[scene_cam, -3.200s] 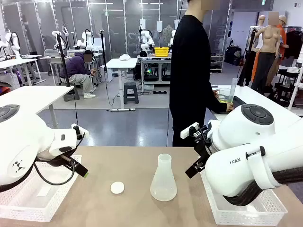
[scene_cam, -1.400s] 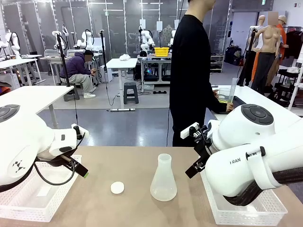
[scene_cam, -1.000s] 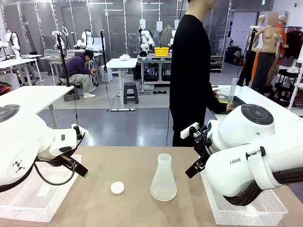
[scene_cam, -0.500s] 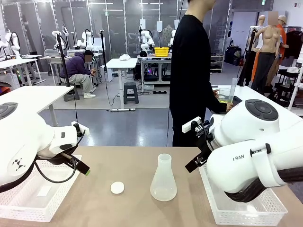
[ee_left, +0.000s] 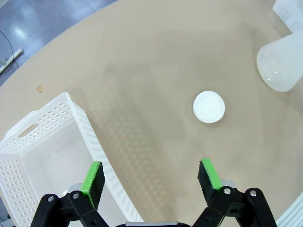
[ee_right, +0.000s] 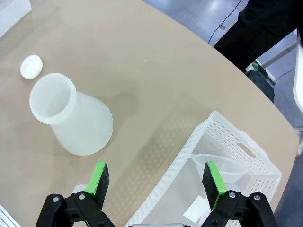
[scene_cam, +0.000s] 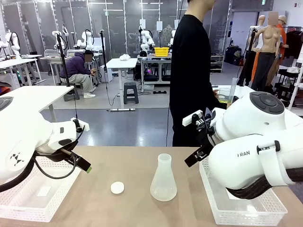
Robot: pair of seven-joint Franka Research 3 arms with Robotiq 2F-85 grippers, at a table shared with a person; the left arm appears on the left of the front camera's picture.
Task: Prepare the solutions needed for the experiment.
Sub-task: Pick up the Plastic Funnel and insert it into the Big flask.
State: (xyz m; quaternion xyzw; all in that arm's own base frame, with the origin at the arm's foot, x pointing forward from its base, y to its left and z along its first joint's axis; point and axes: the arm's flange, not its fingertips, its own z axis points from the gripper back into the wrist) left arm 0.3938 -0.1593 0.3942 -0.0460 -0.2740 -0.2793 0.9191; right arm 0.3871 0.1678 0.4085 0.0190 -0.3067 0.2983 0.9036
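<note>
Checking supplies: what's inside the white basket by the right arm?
The white basket holds a clear vessel, maybe a beaker or funnel, and a small white slip. The open right gripper covers its near end, so anything there is hidden.

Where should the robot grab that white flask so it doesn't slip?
By the narrow neck, near the top, coming in level from the side. The flask stands upright and its wide body slopes, so a grip there would probably slide up it; the straight neck is easier to pinch.
</note>
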